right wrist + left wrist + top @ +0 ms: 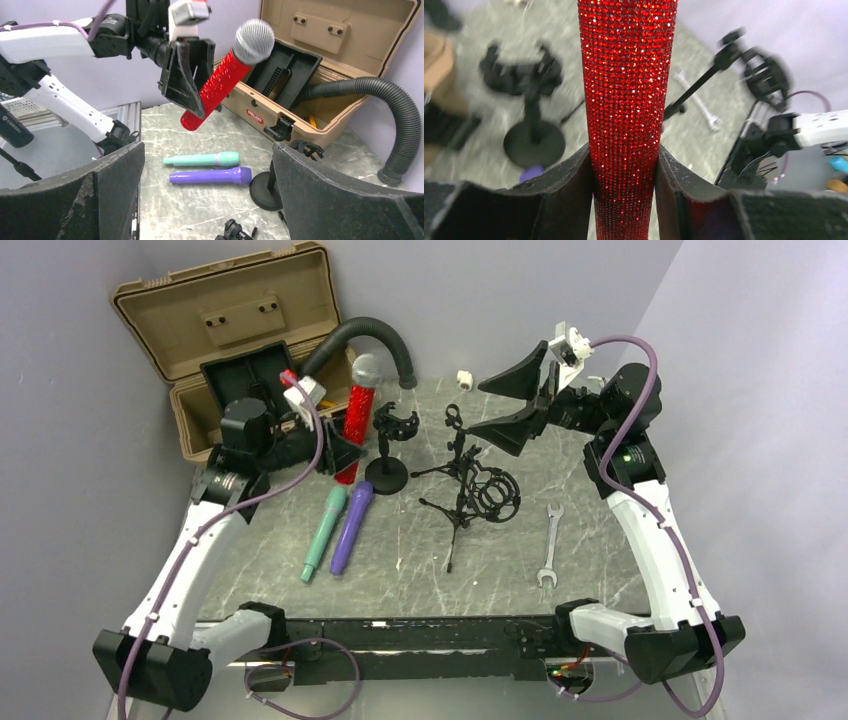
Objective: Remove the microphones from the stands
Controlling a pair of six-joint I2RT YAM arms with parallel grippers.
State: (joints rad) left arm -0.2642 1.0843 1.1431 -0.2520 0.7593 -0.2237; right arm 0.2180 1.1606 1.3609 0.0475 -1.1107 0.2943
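Left gripper [624, 170] clamped red microphone [624, 75] low on its shaft, head cropped from wrist view; right gripper [208, 150] gaped wide, empty, at stand's [388, 455] 2 o'clock.

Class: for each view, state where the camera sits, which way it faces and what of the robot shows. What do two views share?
Top external: above, behind the bases, looking down on the table; left arm and right arm show.
Left wrist: on the left gripper, looking along its fingers clamping the red microphone.
Right wrist: on the open right gripper, its fingers framing the left arm and tan case.
Shared: both wrist views show the red microphone.
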